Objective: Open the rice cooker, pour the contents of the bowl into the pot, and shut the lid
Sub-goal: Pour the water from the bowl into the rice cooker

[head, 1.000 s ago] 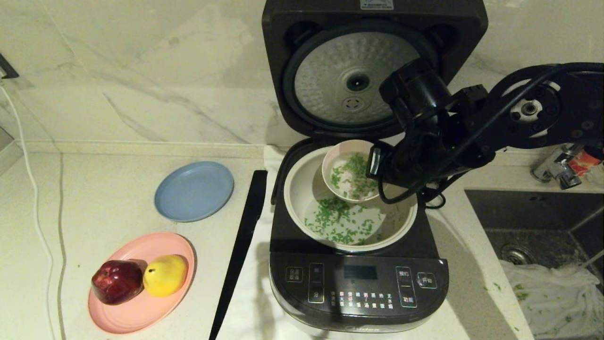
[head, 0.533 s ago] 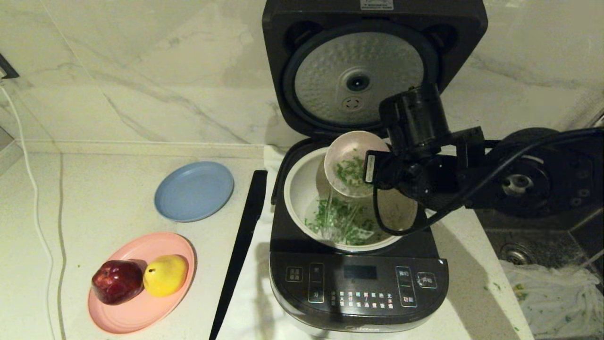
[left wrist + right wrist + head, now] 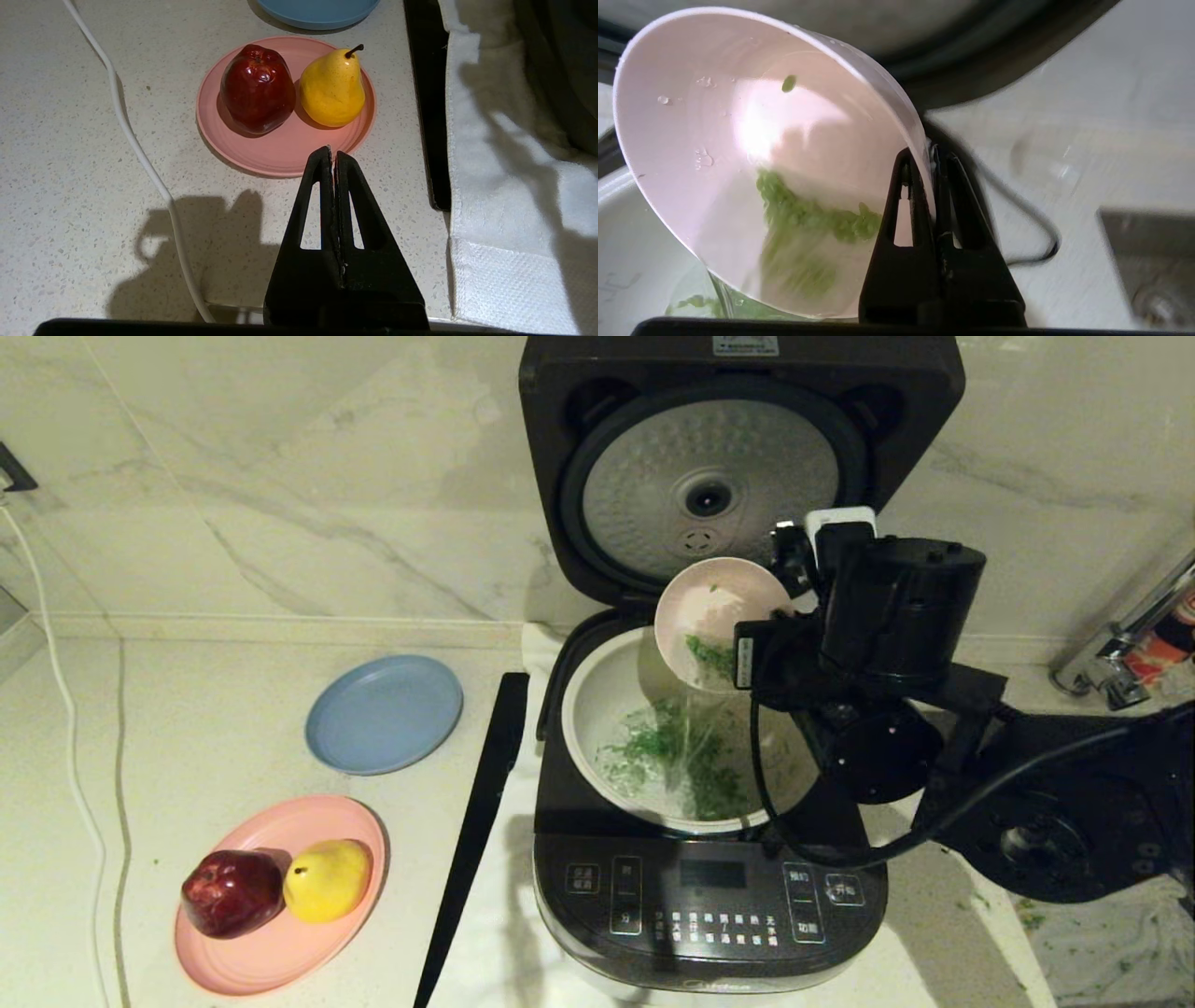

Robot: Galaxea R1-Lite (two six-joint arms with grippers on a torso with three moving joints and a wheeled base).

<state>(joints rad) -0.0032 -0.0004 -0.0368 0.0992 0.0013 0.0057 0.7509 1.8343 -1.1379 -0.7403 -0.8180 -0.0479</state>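
Note:
The dark rice cooker (image 3: pixel 709 905) stands open, its lid (image 3: pixel 738 457) upright with the dimpled silver disc facing me. My right gripper (image 3: pixel 930 156) is shut on the rim of the pale pink bowl (image 3: pixel 714 611) (image 3: pixel 752 154), which is tipped steeply over the cream-white pot (image 3: pixel 607 709). Green grains (image 3: pixel 808 219) and water stream from the bowl's lower edge into the pot, where more grains (image 3: pixel 691 765) float. My left gripper (image 3: pixel 332 156) is shut with nothing in it, hovering over the counter near the pink plate (image 3: pixel 280 149).
A pink plate (image 3: pixel 280 943) holds a red apple (image 3: pixel 231 891) and a yellow pear (image 3: pixel 327 879); a blue plate (image 3: pixel 383 712) lies behind it. A black strip (image 3: pixel 476 821) and white towel (image 3: pixel 504 186) flank the cooker's left. A sink with a cloth (image 3: pixel 1102 933) lies to the right.
The right arm has rotated and lifted the bowl from nearly level to steeply tilted. The grains and water have started streaming into the pot. The left arm's view gives no earlier frame.

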